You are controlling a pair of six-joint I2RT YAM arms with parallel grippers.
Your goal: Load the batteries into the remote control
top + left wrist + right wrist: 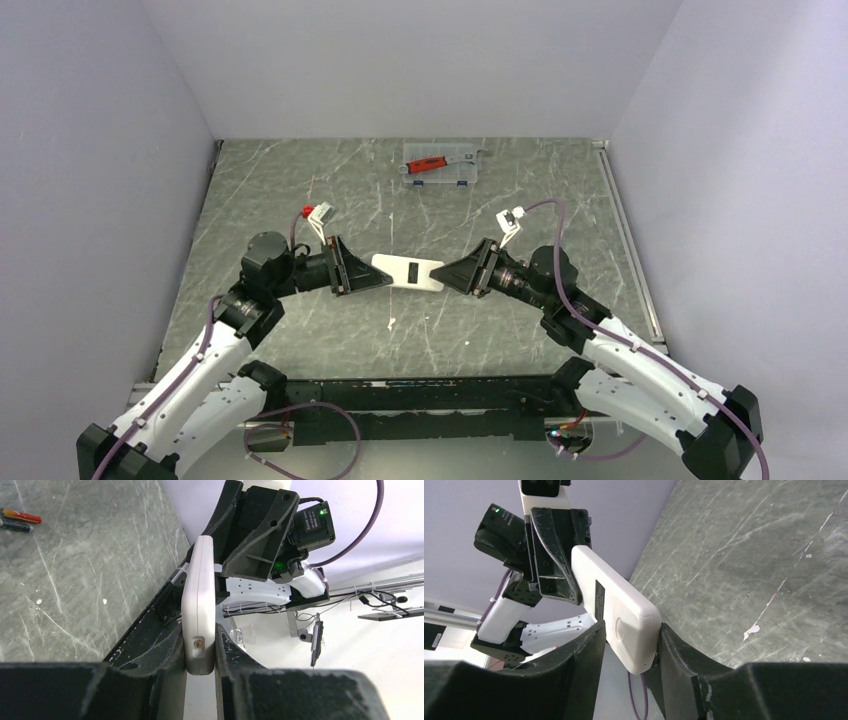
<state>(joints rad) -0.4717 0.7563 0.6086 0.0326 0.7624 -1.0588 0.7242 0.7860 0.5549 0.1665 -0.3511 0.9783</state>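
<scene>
- My left claw [377, 270] is clamped on one short end of the remote control [408, 272]. In the left wrist view its fingers press on both flat faces.
- My right claw [450, 276] is closing around the opposite short end, so the two claws face each other with the white bar bridging them.
- The remote control sits lifted off the desk [300, 180], roughly midway between the two arms and towards the near side. From above, its plain white back faces up, with the dark rectangular label showing.
- The batteries [17, 521] lie side by side on the desk, touching or nearly so, in the top left corner of the left wrist view. They are well apart from the remote control. One shows a red-orange body and the other is dark.
- I cannot pick the batteries out in the overhead view.
- At the far edge of the desk stands a clear case [455, 172] with a red-handled tool [428, 164] on it.
</scene>
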